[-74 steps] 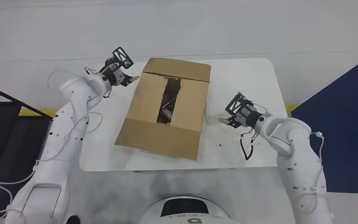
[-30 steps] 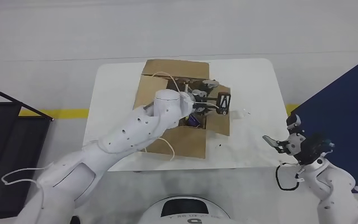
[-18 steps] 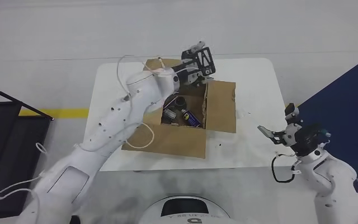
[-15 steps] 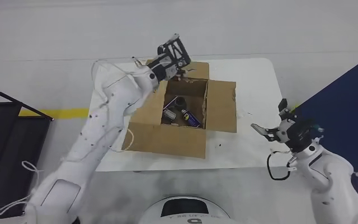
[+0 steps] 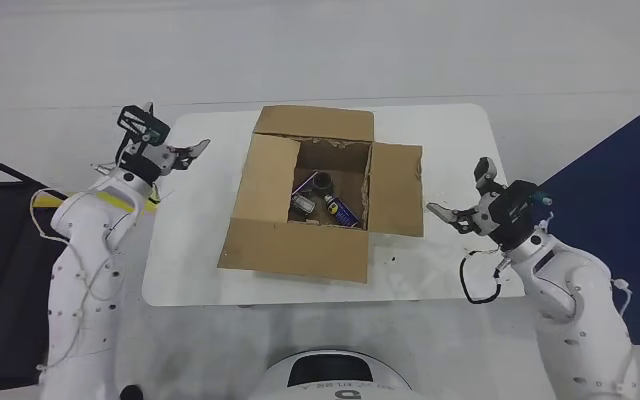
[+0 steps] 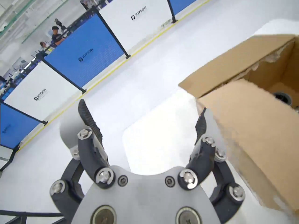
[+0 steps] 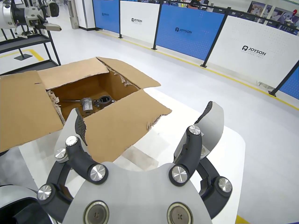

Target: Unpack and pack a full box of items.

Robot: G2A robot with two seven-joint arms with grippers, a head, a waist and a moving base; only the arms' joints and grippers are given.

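Pulled back from over the box [image 5: 270,215], the left pincer [image 6: 142,108] now hangs off the worktop's [image 5: 450,140] far left corner, the right pincer [image 7: 144,109] by its right edge, both spread and empty, probably clearing access to the spray can [image 5: 340,210] inside the mid-worktop box.

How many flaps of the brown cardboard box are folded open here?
3: the brown cardboard box has a far flap, a right flap and a near flap folded outward, while the left flap still lies inward. None appears hidden.
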